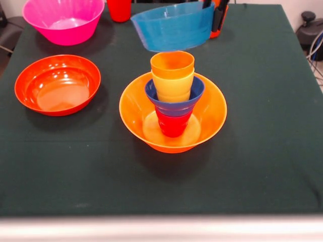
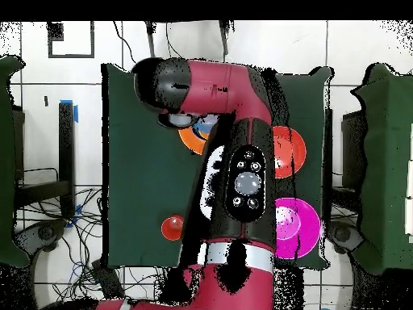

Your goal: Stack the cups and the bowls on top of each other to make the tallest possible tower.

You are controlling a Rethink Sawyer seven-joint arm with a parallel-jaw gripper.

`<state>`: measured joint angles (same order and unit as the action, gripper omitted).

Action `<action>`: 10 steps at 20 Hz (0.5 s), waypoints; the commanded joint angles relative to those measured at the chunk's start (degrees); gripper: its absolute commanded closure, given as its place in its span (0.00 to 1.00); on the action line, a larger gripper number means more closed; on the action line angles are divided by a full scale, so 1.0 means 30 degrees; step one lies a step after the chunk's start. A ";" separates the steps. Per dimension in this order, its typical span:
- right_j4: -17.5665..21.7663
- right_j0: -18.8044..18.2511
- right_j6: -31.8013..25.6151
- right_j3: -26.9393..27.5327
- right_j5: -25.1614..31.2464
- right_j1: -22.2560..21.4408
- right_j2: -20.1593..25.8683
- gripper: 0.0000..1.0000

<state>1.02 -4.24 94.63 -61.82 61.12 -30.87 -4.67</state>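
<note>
The tower stands mid-table in the front view. A big yellow-orange bowl holds a red cup, then a small dark blue bowl, a yellow cup and an orange-yellow cup on top. My gripper comes in at the top edge, shut on the right rim of the light blue bowl. It holds that bowl tilted in the air, above and just behind the tower. In the overhead view my arm hides the gripper and most of the tower; a piece of the yellow-orange bowl shows.
A big pink bowl stands at the far left. A wide orange-red bowl sits left of the tower. A red cup stands at the far edge. Something orange shows behind the gripper.
</note>
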 commanded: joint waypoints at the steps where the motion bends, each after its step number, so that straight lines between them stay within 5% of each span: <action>1: 0.0391 0.0785 0.2630 0.0177 0.1714 0.2543 0.1086 1.00; 10: 0.0592 0.1074 0.1879 0.2576 0.4903 0.4115 0.0781 1.00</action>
<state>1.03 -1.65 94.64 -57.87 66.05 -23.25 -4.91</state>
